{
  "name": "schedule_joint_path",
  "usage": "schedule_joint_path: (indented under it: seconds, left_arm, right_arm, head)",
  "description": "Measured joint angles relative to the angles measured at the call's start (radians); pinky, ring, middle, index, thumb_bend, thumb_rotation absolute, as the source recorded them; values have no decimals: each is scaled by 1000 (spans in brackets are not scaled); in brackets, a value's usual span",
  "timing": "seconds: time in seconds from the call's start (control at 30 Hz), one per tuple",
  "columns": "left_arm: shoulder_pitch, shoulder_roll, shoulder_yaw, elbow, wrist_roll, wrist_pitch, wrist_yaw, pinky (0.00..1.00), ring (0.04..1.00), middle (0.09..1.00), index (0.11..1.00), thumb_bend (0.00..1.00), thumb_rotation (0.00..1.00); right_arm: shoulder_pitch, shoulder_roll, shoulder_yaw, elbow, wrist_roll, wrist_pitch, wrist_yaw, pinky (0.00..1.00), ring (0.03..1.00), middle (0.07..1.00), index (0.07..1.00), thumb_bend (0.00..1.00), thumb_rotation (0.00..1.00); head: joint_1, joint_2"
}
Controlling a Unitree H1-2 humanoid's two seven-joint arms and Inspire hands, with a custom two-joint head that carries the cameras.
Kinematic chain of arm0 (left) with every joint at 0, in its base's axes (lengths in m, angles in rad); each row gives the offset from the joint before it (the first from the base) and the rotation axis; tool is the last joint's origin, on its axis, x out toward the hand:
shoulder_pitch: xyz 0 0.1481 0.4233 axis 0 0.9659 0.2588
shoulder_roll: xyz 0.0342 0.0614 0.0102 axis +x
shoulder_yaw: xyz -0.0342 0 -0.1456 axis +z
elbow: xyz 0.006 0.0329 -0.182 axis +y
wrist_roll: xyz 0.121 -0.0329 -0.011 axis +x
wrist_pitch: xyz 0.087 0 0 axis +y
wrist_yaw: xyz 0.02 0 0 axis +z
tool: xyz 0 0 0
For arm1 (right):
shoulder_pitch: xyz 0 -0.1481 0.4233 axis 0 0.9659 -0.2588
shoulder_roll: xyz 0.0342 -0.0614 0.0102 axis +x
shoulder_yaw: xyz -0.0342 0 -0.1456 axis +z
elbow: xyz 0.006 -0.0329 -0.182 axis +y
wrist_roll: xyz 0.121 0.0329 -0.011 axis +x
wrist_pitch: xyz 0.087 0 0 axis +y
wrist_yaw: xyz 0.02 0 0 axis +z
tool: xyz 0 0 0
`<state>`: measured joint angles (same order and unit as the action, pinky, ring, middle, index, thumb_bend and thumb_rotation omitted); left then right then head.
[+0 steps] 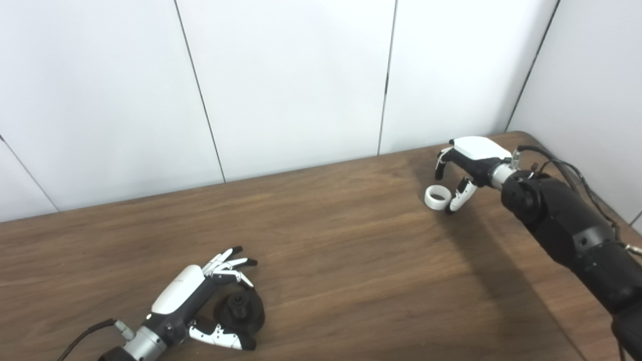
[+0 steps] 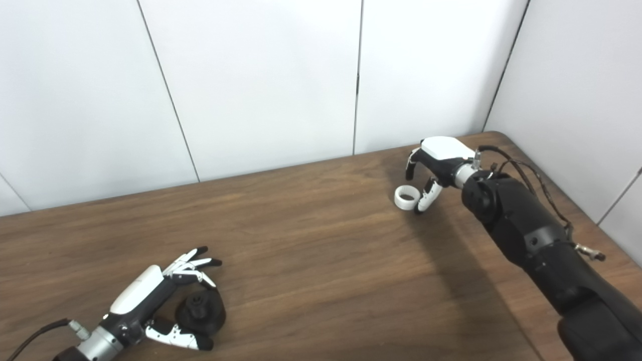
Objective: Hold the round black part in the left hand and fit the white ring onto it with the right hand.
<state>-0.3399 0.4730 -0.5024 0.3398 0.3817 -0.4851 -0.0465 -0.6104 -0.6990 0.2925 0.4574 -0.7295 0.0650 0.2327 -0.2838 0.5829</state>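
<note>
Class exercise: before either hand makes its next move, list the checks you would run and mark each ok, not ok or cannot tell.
1. Round black part lies between the left hand's fingers and thumb: ok.
2. Left hand closed on it: not ok, fingers apart.
3. White ring within the right hand's reach: ok, thumb beside it.
4. Right hand gripping the ring: cannot tell.
5. Ring lifted off the table: not ok.
6. Ring fitted onto the part: not ok, far apart.

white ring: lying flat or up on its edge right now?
Lying flat. The white ring rests on the table with its round opening facing up, beside the open right hand; contact unclear.
</note>
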Motion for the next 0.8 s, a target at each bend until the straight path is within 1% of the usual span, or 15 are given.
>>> schedule_joint_path:
  seconds: [0.37,0.8]
  left_arm:
    - [1,-1,3,1,0,0,-3,1000,1000,878,480,526,61]
    - [-1,-1,1,5,0,0,-1,1000,1000,875,479,526,60]
  right_arm:
    - [-7,3,12,2,-1,0,0,1000,1000,880,607,1000,195]
    - [-13,17,16,2,0,-2,-3,1000,1000,877,600,1000,163]
  head:
    - [2,-3]
    - [-6,-2]
